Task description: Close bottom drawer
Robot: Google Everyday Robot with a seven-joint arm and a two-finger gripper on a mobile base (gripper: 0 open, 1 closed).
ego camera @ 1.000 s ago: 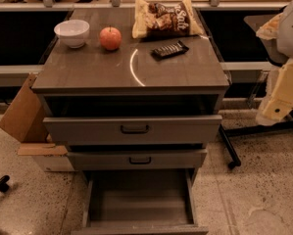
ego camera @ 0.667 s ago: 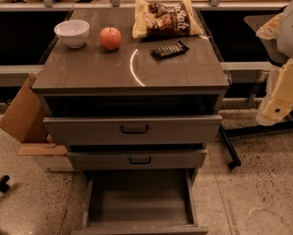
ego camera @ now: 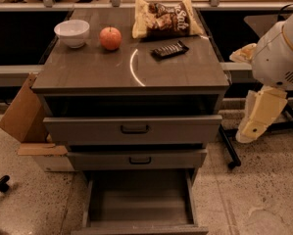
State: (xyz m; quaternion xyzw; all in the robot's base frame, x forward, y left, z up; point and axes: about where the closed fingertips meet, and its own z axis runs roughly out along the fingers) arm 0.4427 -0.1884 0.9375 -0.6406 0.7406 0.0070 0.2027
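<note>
Bottom drawer (ego camera: 138, 203) still wide open; gripper (ego camera: 248, 131) lowered at right, state unclear

bottom drawer (ego camera: 138, 205) lowest in cabinet (ego camera: 131, 70), hand (ego camera: 253, 125) right of it

An office or robot-testing room is suggested. A grey-brown drawer unit (ego camera: 87, 75) of the kind kept beside desks is seen on a speckled hard floor (ego camera: 263, 195). A black caster (ego camera: 1, 184) is seen at the left edge and a dark wheeled leg (ego camera: 229, 148) at the right. An opened cardboard box (ego camera: 23, 109) is leant against the unit. Break-room snacks are laid on top: a bowl (ego camera: 72, 32), an apple (ego camera: 110, 37), a chip bag (ego camera: 165, 18) and a wrapped bar (ego camera: 169, 50). A robot's cream gripper (ego camera: 254, 124) is hung low, right of the unit.
</note>
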